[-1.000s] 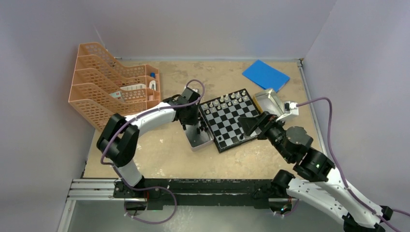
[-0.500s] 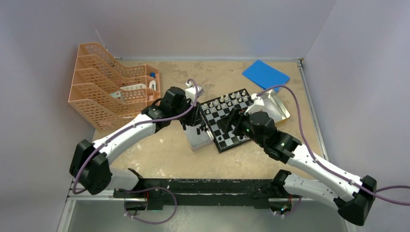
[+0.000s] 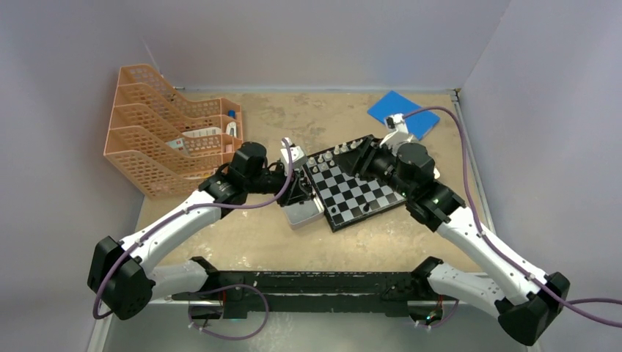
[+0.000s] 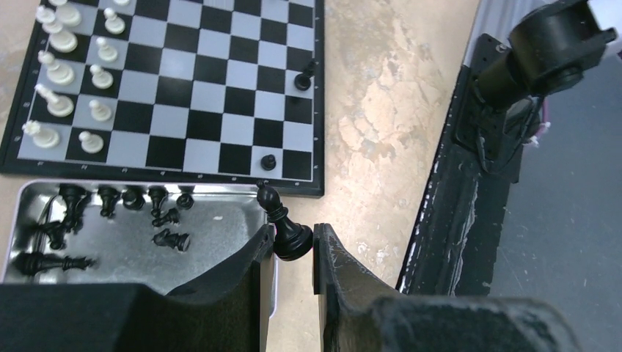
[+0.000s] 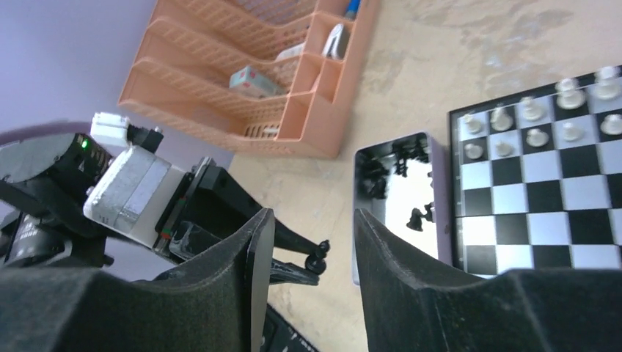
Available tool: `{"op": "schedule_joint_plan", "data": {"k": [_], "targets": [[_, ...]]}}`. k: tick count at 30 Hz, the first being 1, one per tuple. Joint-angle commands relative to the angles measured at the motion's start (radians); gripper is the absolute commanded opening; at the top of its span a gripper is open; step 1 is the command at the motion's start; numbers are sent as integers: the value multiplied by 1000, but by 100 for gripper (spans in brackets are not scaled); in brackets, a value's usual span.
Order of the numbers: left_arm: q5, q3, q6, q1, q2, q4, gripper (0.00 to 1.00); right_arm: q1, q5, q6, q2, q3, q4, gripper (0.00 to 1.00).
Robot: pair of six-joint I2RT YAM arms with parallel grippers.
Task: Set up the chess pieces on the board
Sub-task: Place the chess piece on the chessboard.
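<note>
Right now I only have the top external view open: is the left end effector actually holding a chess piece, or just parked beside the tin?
Observer: Holding one. The left wrist view shows the left end effector pinching a black piece by its base.
Operator: Where exactly?
Observer: Just past the corner of the tin, close to the near edge of the board, with bare table behind it.
Operator: And the other side?
Observer: In the right wrist view the right end effector has its jaws apart with nothing between them.
</note>
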State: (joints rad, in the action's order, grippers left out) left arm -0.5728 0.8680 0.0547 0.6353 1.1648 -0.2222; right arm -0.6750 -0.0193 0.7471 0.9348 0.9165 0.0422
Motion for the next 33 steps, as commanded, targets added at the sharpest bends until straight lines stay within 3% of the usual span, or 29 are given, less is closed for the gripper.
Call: {"op": "schedule_joint_plan", "data": {"k": [1, 8, 23, 33], "targets": [[-131, -1, -112, -2, -19, 83, 4, 20, 324, -48, 52, 20, -106, 45], [-199, 5, -182, -1, -24, 75, 4, 20, 528, -95, 171, 27, -89, 44], [-243, 9, -215, -1, -15, 67, 3, 21, 560, -140, 273, 3, -64, 45], [-236, 0, -217, -2, -20, 72, 3, 20, 652, -110, 274, -68, -152, 33]]}}
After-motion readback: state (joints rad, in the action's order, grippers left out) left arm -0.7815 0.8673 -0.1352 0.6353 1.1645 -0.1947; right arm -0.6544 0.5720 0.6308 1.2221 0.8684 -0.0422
